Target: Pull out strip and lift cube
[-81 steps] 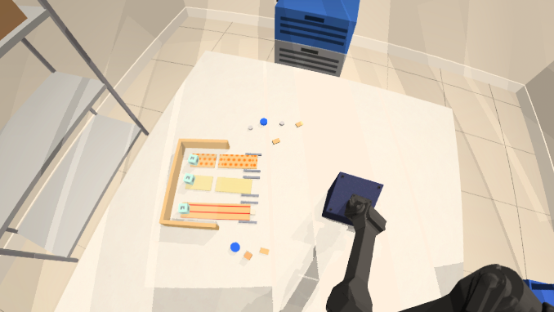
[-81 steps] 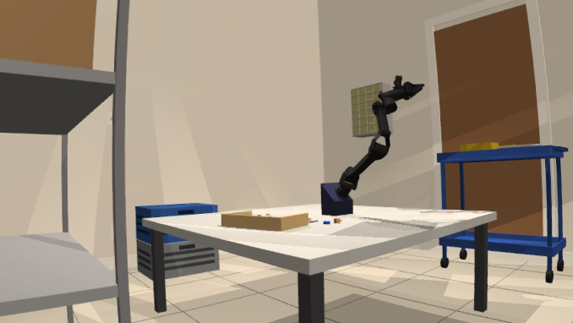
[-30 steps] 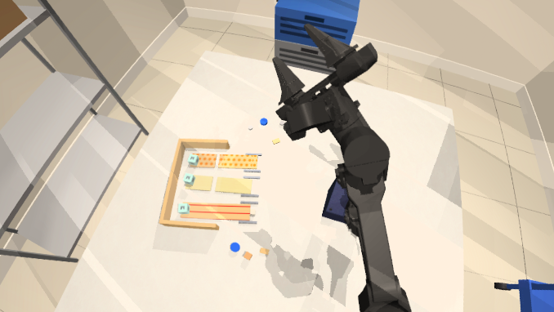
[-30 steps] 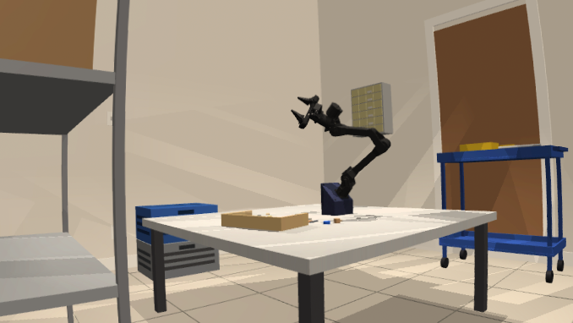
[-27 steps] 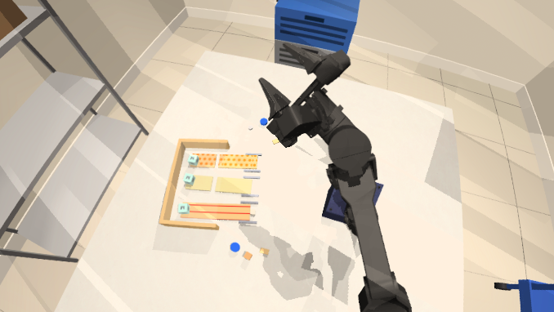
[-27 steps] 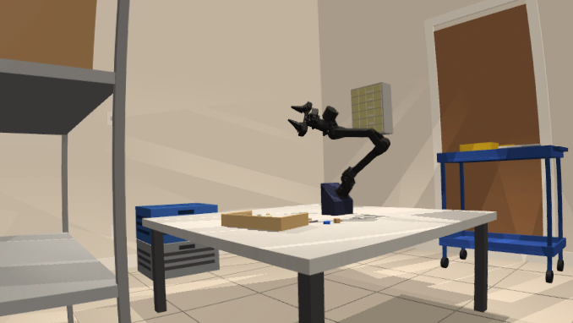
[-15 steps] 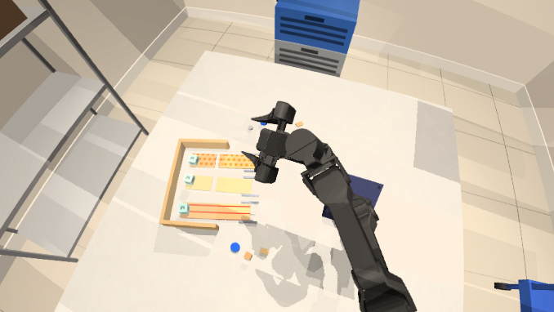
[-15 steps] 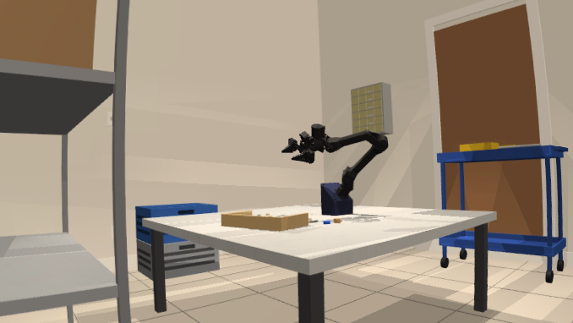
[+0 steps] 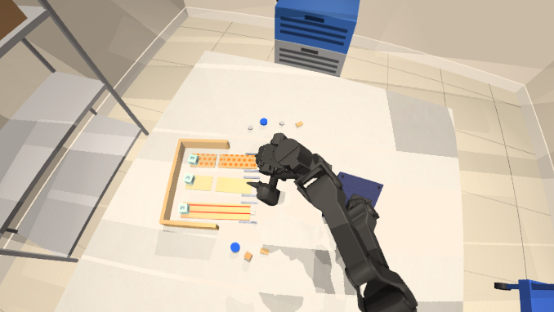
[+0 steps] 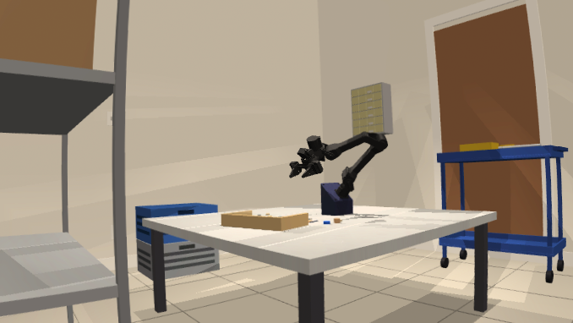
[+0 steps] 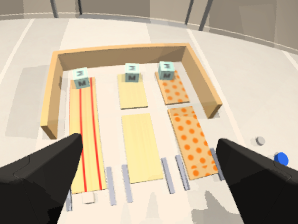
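Note:
The red-lined strip (image 9: 216, 211) (image 11: 87, 140) is in one piece, with a white tab (image 11: 88, 198) at its near end. A pale green cube (image 9: 184, 208) (image 11: 81, 78) with a dark letter sits on its far end. The plain yellow strip is split by a gap into a near piece (image 9: 233, 184) (image 11: 141, 147) and a far piece (image 9: 200, 183) (image 11: 132, 97). The orange-dotted strip is split likewise, near piece (image 11: 190, 140) and far piece (image 11: 172, 91). Similar lettered cubes (image 11: 132, 73) (image 11: 166, 70) sit on both far pieces. My gripper (image 10: 297, 176) (image 11: 151, 143) is open and empty, high above the strips' near ends.
A low three-sided wooden wall (image 9: 172, 184) (image 10: 253, 221) (image 11: 120, 54) surrounds the far ends, open toward the arm. Thin grey rails (image 11: 110, 186) (image 11: 168, 176) flank the near ends. Blue discs (image 9: 263, 122) (image 9: 234, 247) and small blocks (image 9: 247, 256) (image 9: 299, 124) lie outside the wall.

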`<action>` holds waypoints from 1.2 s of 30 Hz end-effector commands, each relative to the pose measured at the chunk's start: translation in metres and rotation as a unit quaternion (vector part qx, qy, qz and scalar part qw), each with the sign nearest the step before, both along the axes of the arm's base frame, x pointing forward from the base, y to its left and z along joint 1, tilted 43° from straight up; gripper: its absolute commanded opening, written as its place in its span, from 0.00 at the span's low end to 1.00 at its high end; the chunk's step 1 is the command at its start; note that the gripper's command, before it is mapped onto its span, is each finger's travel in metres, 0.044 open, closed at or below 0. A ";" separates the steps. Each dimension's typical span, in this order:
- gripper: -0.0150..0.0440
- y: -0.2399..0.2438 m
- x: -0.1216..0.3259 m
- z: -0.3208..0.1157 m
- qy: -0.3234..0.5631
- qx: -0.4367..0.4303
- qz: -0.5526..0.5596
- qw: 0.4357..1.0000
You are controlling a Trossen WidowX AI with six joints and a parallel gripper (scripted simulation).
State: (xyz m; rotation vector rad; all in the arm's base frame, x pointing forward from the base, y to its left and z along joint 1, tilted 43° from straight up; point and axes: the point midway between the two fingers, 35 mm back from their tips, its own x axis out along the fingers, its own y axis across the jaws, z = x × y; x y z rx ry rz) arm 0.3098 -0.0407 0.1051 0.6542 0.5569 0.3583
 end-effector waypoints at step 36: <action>0.25 0.140 0.044 -0.025 0.261 -0.105 0.377 0.882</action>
